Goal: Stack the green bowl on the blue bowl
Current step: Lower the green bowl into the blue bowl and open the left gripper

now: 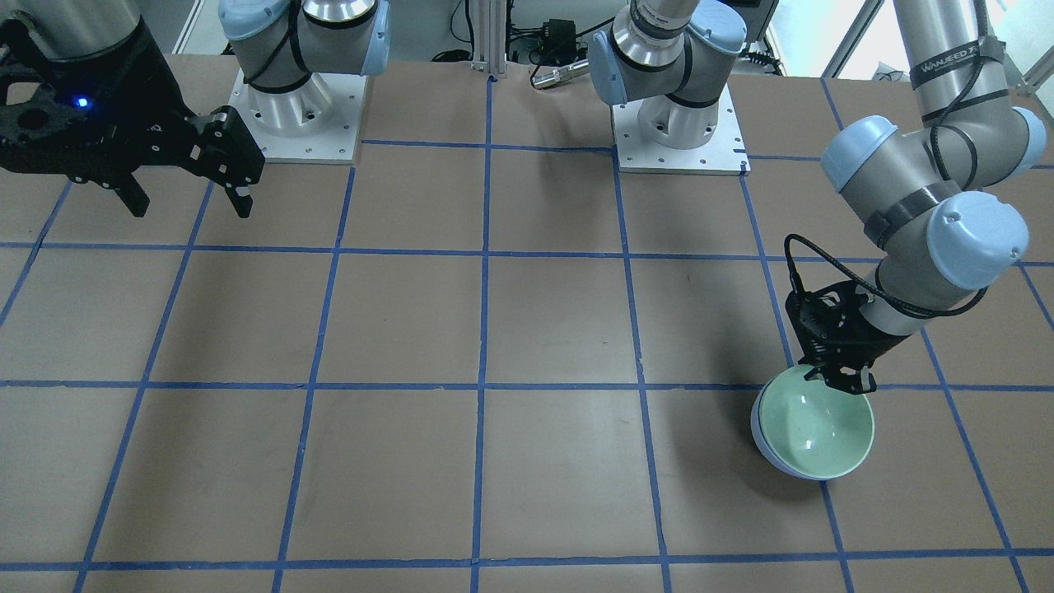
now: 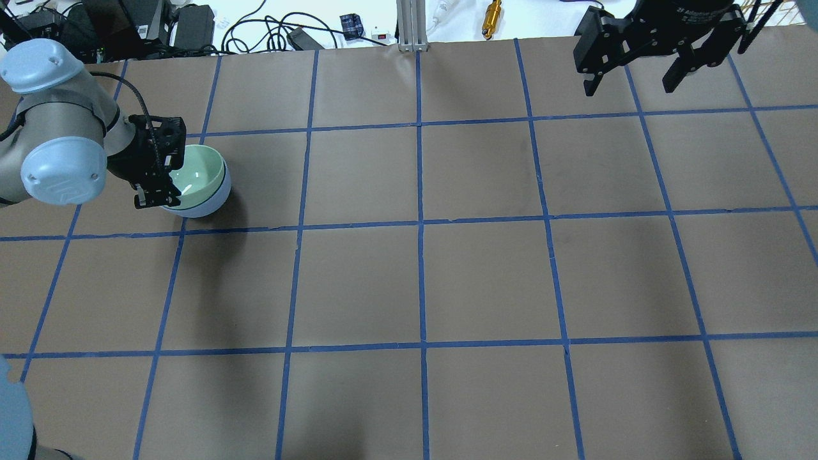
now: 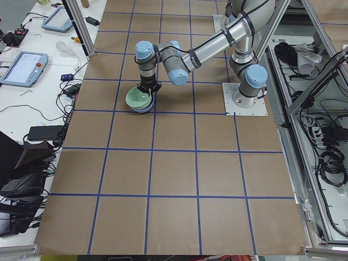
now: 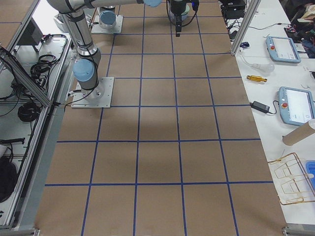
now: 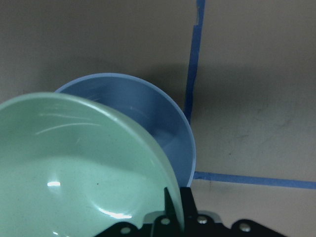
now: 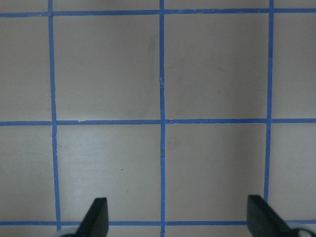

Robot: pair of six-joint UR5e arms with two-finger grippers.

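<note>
Bowls number two, claws two. Green bowl (image 1: pixel 819 432) sits tilted inside blue bowl (image 2: pixel 211 199), toward the table's (image 2: pixel 447 275) far edge on the robot's left. Left claw (image 1: pixel 848 380) pinches the green bowl's rim, one finger inside. Right claw (image 2: pixel 628 88) hangs spread, empty, above the table.

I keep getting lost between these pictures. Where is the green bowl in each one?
Front-facing: the green bowl is at lower right.
Overhead: upper left.
Exterior left: up and left of centre.
Exterior right: at the top edge at most, too small to tell.
Left wrist: fills the lower left.
Right wrist: not in it.
Landmark: the blue bowl under it, with the left gripper on its rim.
</note>
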